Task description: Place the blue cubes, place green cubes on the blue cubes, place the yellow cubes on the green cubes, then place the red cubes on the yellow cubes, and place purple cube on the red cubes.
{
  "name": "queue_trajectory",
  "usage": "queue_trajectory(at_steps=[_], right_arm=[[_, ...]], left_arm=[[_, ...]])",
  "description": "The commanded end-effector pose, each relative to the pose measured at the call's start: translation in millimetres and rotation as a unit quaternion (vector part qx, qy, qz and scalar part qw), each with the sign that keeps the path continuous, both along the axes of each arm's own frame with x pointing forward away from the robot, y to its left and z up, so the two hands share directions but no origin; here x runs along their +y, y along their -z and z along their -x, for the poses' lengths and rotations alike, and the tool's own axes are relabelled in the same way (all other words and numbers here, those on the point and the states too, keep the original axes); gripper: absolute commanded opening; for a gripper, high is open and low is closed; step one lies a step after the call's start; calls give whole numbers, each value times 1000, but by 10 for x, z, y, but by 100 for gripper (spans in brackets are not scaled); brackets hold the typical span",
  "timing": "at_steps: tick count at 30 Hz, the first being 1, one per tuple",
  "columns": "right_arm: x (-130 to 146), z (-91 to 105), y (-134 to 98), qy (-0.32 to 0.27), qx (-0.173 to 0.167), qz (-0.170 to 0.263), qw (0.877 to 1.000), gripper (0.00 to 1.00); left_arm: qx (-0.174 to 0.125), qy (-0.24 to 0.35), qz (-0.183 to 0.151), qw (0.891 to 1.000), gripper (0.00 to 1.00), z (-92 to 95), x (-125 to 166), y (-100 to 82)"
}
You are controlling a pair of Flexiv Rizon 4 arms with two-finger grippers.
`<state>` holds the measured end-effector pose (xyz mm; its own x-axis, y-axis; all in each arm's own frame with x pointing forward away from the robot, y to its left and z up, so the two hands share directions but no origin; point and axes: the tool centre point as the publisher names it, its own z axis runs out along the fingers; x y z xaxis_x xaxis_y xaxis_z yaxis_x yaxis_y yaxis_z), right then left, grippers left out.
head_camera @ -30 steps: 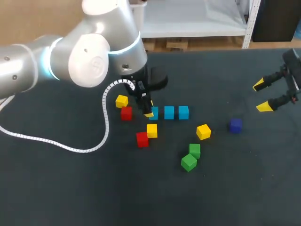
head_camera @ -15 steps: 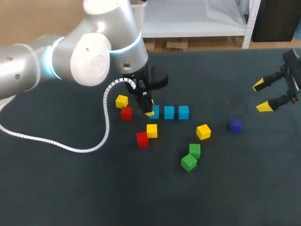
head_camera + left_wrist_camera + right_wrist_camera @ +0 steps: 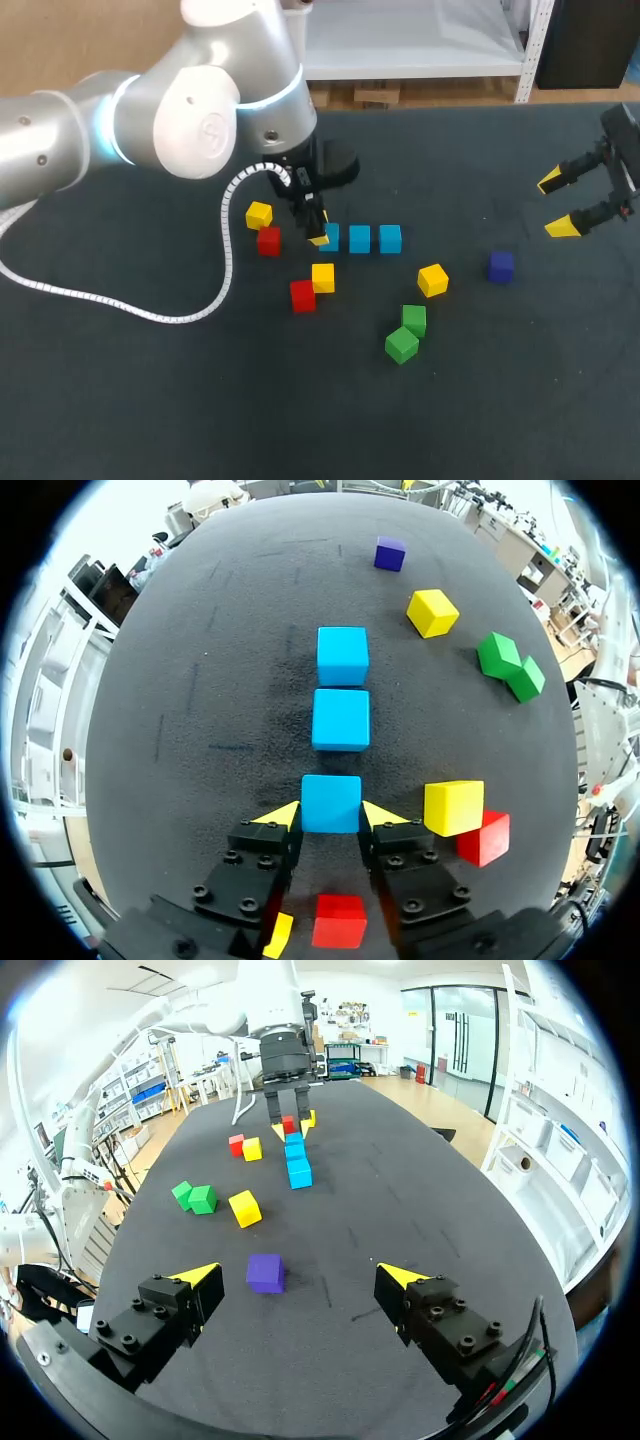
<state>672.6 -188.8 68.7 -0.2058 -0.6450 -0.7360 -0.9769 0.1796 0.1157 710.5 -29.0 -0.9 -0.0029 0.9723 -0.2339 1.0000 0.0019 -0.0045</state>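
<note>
Three blue cubes lie in a row on the dark table. My left gripper (image 3: 331, 816) is shut on the nearest one (image 3: 331, 803), which rests on the table in line with the other two (image 3: 340, 719) (image 3: 343, 655). In the head view that gripper (image 3: 320, 232) half covers the row's left cube (image 3: 330, 238). Two green cubes (image 3: 414, 319) (image 3: 401, 345) touch each other near the front. Yellow cubes (image 3: 259, 214) (image 3: 322, 277) (image 3: 433, 279) and red cubes (image 3: 268, 240) (image 3: 302, 295) lie scattered. The purple cube (image 3: 501, 265) sits just ahead of my right gripper (image 3: 298, 1278), which stands open and empty.
A white cable (image 3: 228, 262) loops from my left arm across the table's left part. My right gripper (image 3: 556, 205) hovers near the right edge. One red cube (image 3: 340, 920) lies under my left gripper's body.
My left arm's upper body has shifted very slightly. The cubes and both grippers stay where they were.
</note>
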Motion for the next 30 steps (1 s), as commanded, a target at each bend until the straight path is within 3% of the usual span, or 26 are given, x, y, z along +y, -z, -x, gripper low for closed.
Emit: queue_trajectory(at_steps=[1,13,14,16,19,30], right_arm=[[1,-2,4,0,0,-1,1000,100],[1,-2,4,0,0,-1,1000,100],[1,-2,4,0,0,-1,1000,100],[1,-2,4,0,0,-1,1000,100],[1,-2,4,0,0,-1,1000,100],[1,-2,4,0,0,-1,1000,100]], left_arm=[[2,0,-2,1000,7,-7,-1,23],[7,-2,-4,1000,19,47,44,39],[6,-2,-4,1000,14,47,47,37],[7,-3,-4,1000,15,52,51,37],[8,-2,-4,1000,7,74,50,34],[8,2,-4,1000,0,108,52,-47]])
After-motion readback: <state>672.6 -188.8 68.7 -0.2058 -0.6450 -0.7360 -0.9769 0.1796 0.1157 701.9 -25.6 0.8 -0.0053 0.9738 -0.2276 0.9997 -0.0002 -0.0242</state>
